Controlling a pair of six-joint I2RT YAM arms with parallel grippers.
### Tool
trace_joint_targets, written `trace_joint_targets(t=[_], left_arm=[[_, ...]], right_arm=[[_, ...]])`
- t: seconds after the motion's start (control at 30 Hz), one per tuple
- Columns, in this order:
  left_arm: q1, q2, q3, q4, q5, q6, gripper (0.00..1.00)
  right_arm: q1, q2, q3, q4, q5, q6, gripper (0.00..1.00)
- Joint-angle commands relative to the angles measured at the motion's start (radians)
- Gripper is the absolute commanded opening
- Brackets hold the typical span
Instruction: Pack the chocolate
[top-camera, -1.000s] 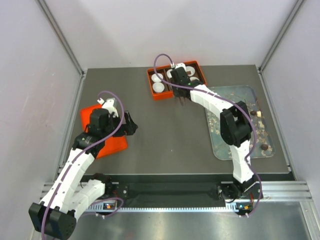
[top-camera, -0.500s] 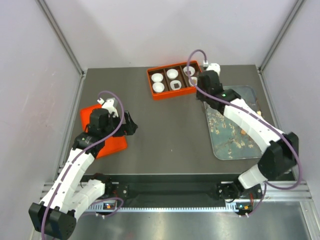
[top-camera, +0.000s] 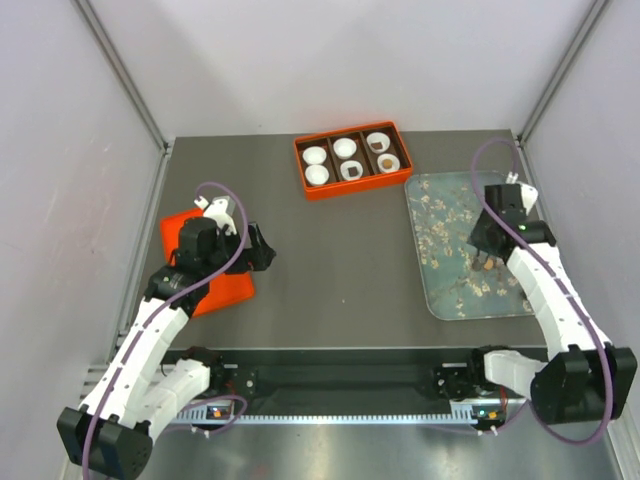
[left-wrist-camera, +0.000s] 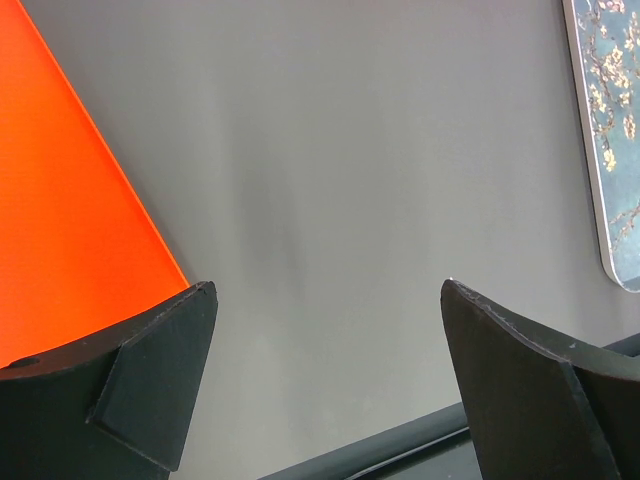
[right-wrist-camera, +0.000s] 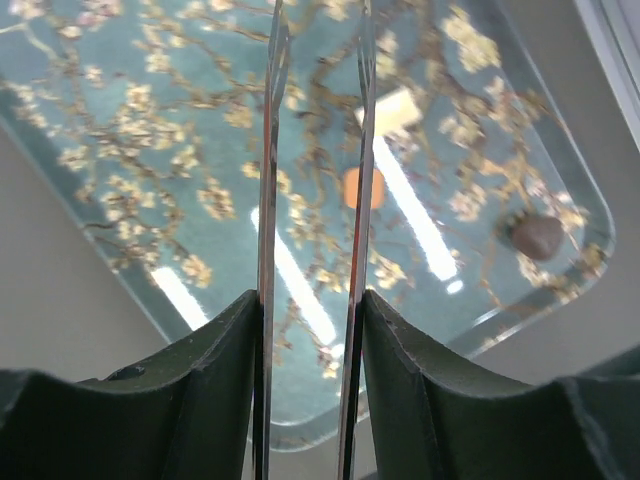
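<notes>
Top external view shows us the left gripper (top-camera: 265, 248) nearest, its blunt black jaws spread wide and empty over bare grey table (top-camera: 340, 260), beside a flat orange lid (left-wrist-camera: 70, 200). Further right, the right gripper (top-camera: 485, 262) hangs over the glossy grey-blue tray (top-camera: 440, 290), thin metal blades parallel, narrowly apart, nothing between them. Chocolate (right-wrist-camera: 537, 236) lies there: a dark brown lump near the rim, and a tan lump (right-wrist-camera: 363, 188) partly behind one blade. Farthest, the orange box (top-camera: 301, 165) holds white fluted cups (top-camera: 316, 175), three with brown pieces.
</notes>
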Motion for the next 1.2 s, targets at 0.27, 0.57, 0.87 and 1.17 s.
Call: trace_joint_targets(t=[0.27,0.57,0.87,1.17], left_arm=[[-0.002,-0.018,-0.003,0.03,0.02,0.01,0.98],[-0.002,-0.017,-0.003,0.03,0.02,0.01,0.98],[-0.002,-0.014,-0.003,0.033,0.021,0.01,0.98],[-0.002,-0.012,-0.003,0.031,0.02,0.01,0.98]], right_arm=[[-0.193,-0.06,-0.047,-0.062,-0.128,0.041,0.45],[-0.219,-0.052,-0.087,-0.041,-0.102,0.138,0.45],[-0.219,-0.049,-0.113,0.002,-0.075,0.161,0.46],[-0.219,-0.017,-0.133,0.053,-0.095,0.173,0.46]])
